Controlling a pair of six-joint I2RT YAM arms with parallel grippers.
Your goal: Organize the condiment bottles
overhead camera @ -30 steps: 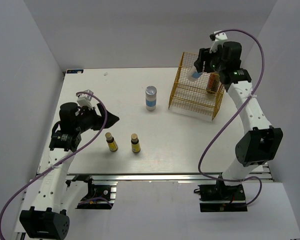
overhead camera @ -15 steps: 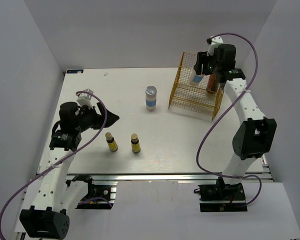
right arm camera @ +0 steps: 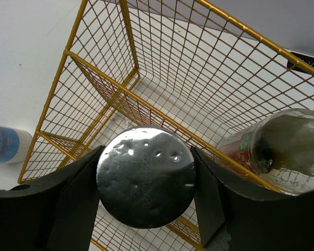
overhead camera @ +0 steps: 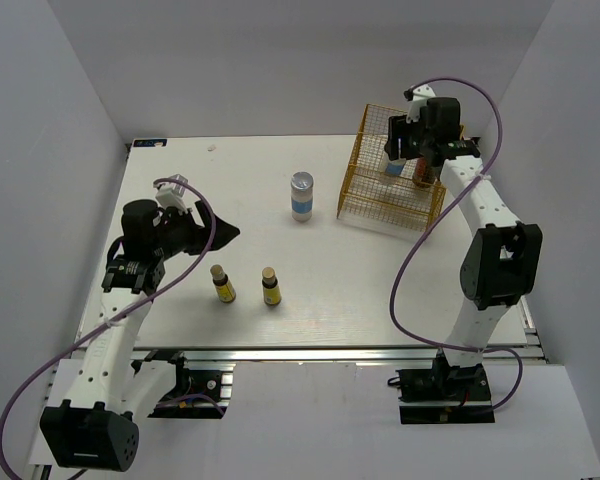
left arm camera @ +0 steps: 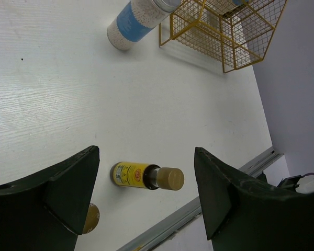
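The right gripper (right arm camera: 145,180) is clamped on a silver-topped cylinder (right arm camera: 146,164) among the wires of the yellow rack (right arm camera: 94,78) at the far right. The cylinder's body is hidden under its own top, and the amber bottle (right arm camera: 282,144) beside it shows a blurred cap and an unreadable red label. The left gripper (left arm camera: 146,155), jaws apart and empty, hangs at the near left over a small bottle (left arm camera: 146,177) whose yellow label is too small to read. A second bottle (left arm camera: 92,217) shows only its cap past a finger, and the blue-banded cylinder (left arm camera: 138,21) at mid-table is cut off at its top.
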